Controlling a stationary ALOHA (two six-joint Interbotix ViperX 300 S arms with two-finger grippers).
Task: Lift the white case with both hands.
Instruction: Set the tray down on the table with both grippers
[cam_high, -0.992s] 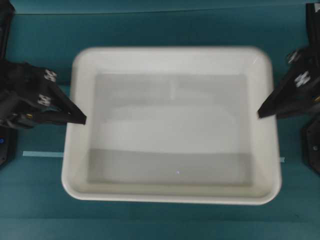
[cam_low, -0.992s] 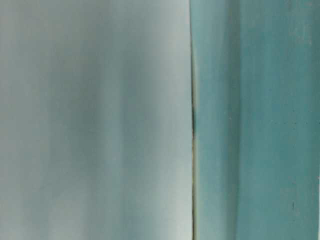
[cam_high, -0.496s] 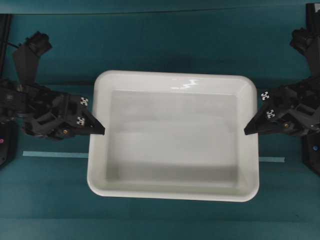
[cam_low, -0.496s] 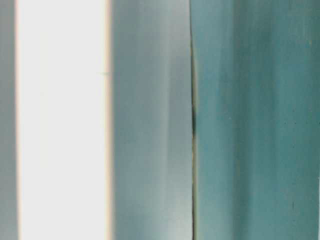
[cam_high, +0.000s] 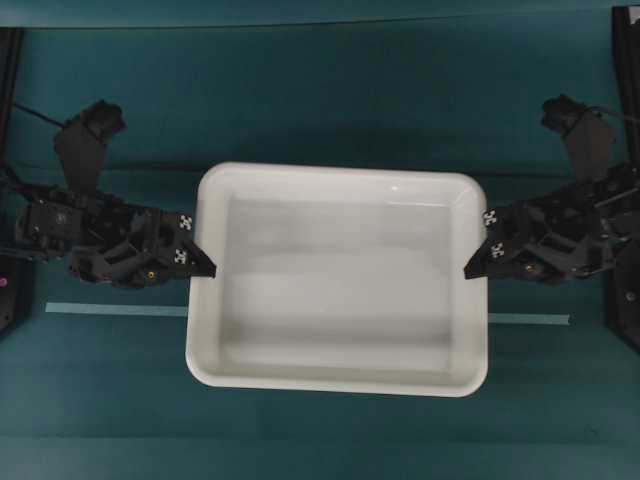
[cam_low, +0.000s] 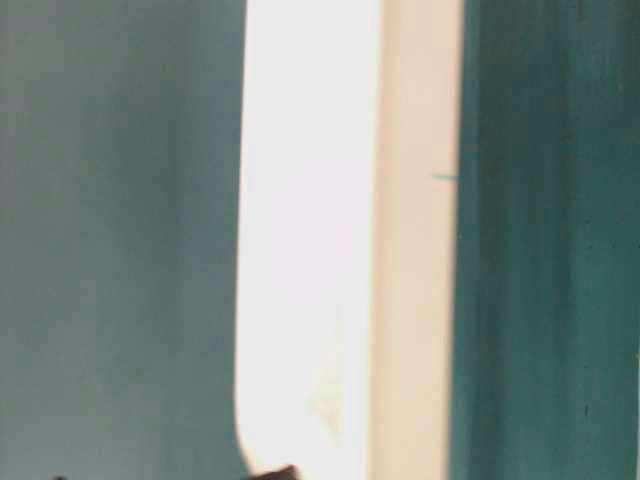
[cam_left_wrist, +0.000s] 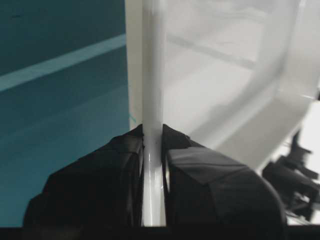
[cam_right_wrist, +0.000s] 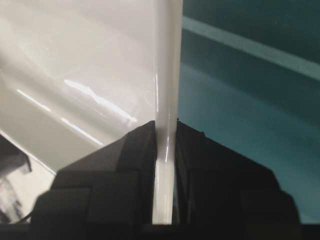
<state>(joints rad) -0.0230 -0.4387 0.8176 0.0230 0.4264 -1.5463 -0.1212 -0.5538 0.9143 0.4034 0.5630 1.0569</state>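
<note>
Pinching the left rim of the white case (cam_high: 335, 278), the left gripper (cam_high: 205, 266) is reaching in from the left edge of the overhead frame, its pointed black fingers (cam_high: 190, 258) meeting the tray's side about midway along. In the left wrist view the two black fingertips (cam_left_wrist: 125, 165) are sitting pressed on either side of the thin white rim (cam_left_wrist: 152, 100), which is running straight up the middle of the frame. The case is occupying the centre of the overhead frame, over the teal table (cam_high: 330, 90), and is covering part of a pale strip of tape (cam_high: 115, 310) that is running across the lower half. At the right, the right gripper (cam_high: 470, 268) is clamping the opposite rim at a similar spot, its arm stretching toward the right edge. In the right wrist view its fingertips (cam_right_wrist: 135, 160) are squeezing the white rim (cam_right_wrist: 167, 75) between them. In the table-level view the case is showing only as a bright, blurred vertical band in mid-frame.
</note>
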